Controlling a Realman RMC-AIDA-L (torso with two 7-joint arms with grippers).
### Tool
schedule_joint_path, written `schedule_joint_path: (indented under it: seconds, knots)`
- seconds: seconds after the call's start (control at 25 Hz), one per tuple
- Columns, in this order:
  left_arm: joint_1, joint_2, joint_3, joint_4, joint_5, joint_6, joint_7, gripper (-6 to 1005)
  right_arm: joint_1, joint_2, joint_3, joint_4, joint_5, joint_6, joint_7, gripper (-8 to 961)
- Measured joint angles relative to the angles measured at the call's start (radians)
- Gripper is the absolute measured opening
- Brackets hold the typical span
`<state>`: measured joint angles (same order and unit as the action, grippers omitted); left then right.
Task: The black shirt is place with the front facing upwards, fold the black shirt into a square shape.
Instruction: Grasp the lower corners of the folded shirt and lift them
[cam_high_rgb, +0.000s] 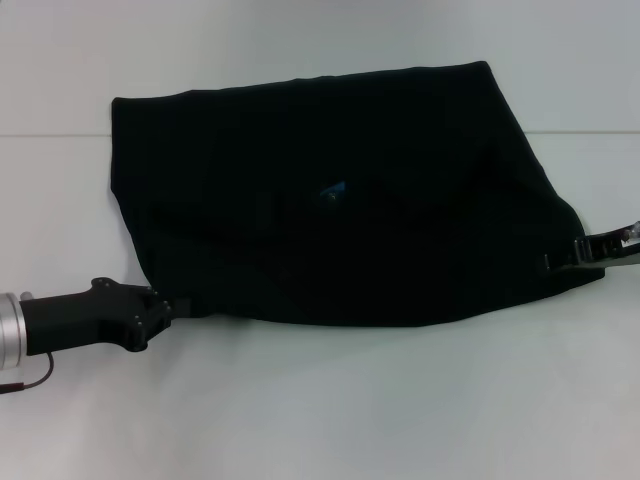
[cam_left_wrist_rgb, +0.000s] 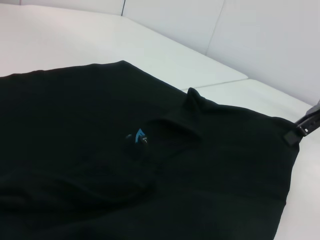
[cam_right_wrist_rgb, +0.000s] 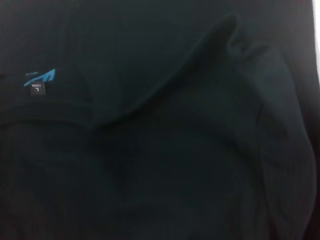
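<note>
The black shirt (cam_high_rgb: 330, 230) lies across the white table (cam_high_rgb: 350, 400) with one layer doubled over, and its small blue neck label (cam_high_rgb: 332, 191) shows near the middle. My left gripper (cam_high_rgb: 178, 306) is at the shirt's near left corner, shut on the cloth edge. At the right edge, my right gripper (cam_high_rgb: 558, 262) is still closing on the cloth. In the left wrist view the shirt (cam_left_wrist_rgb: 100, 165) fills the frame, with the label (cam_left_wrist_rgb: 139, 135) and the right gripper (cam_left_wrist_rgb: 297, 129) at its far corner. Seen from the right wrist, there is only black shirt (cam_right_wrist_rgb: 175, 150) and label (cam_right_wrist_rgb: 40, 82).
A white wall (cam_high_rgb: 300, 50) rises behind the table's back edge. Bare white tabletop runs along the front and to the left of the shirt.
</note>
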<state>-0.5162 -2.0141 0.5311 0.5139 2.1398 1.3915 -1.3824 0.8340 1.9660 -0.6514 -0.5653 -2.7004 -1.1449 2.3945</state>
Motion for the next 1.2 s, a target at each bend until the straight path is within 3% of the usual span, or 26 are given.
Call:
schedule_joint_path:
  seconds: [0.2, 0.44, 0.64, 0.72, 0.96, 1.08, 1.2]
  knots:
    - [0.000, 0.003, -0.002, 0.000, 0.000, 0.000, -0.020, 28, -0.007, -0.008, 0.010, -0.003, 0.004, -0.003, 0.004, 434]
    - [-0.006, 0.014, 0.006, 0.004, 0.009, 0.022, -0.080, 28, -0.007, -0.017, 0.016, -0.011, 0.004, -0.054, 0.004, 315]
    - [-0.007, 0.046, 0.007, 0.006, 0.010, 0.161, -0.111, 28, -0.022, -0.031, 0.016, -0.071, 0.004, -0.173, 0.003, 216]
    - [-0.008, 0.065, 0.013, 0.007, 0.011, 0.235, -0.157, 28, -0.034, -0.043, 0.016, -0.099, 0.004, -0.248, 0.002, 90]
    - [-0.005, 0.108, 0.024, 0.009, 0.092, 0.483, -0.298, 27, -0.079, -0.083, 0.010, -0.135, -0.001, -0.538, -0.051, 90]
    - [-0.007, 0.113, 0.025, 0.008, 0.174, 0.559, -0.365, 27, -0.099, -0.086, 0.006, -0.136, -0.005, -0.637, -0.096, 90]
    - [-0.008, 0.114, 0.033, 0.002, 0.241, 0.591, -0.428, 27, -0.120, -0.072, -0.017, -0.134, -0.013, -0.711, -0.149, 90]
